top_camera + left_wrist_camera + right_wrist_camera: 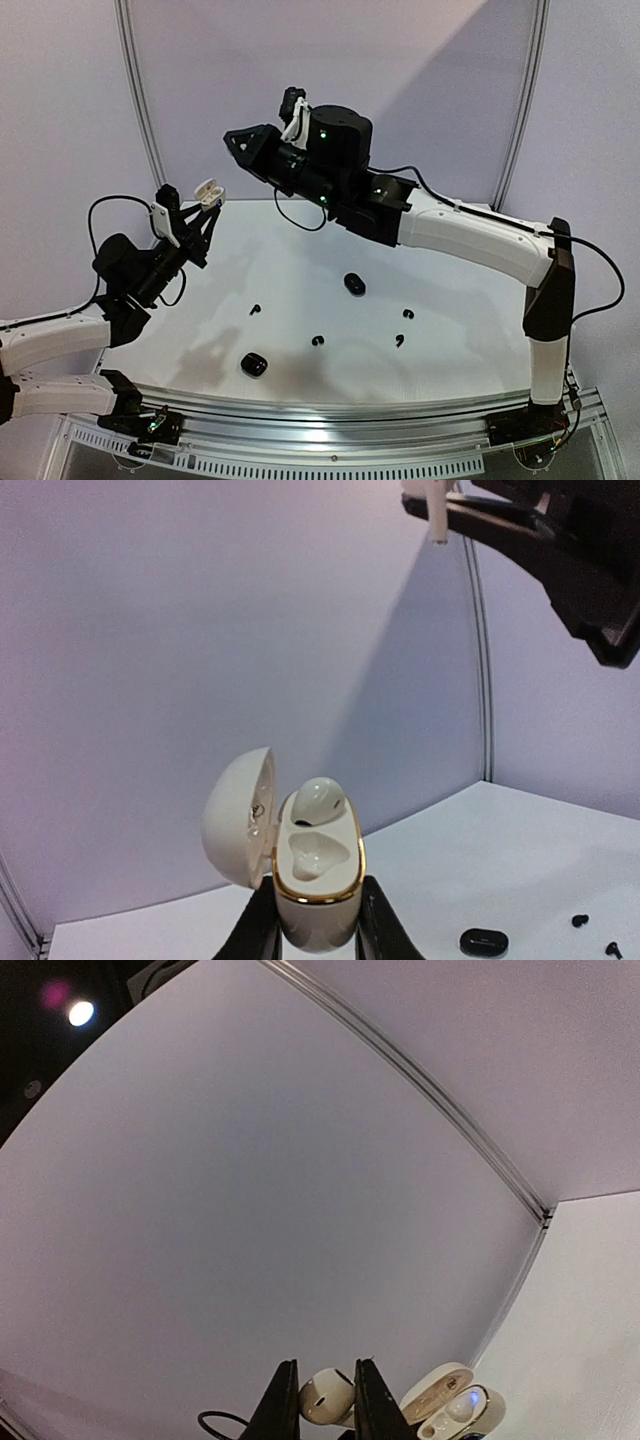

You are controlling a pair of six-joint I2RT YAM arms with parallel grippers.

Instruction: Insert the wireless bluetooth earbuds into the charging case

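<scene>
My left gripper [203, 210] is shut on an open white charging case with a gold rim [318, 890], held up above the table's back left. Its lid [235, 815] hangs open to the left. One white earbud [318, 800] sits in the far socket and the near socket [318, 855] is empty. My right gripper [327, 1405] is shut on the second white earbud [325, 1392]. It holds it in the air above and to the right of the case [455, 1410]. Its stem [434, 510] shows at the top of the left wrist view.
On the white table [450, 300] lie two black oval cases [354, 284] [253, 364]. Several tiny black hook-shaped earbuds lie between them, among them one on the left [255, 310], one in the middle [318, 341] and one on the right [400, 340]. Walls stand close behind.
</scene>
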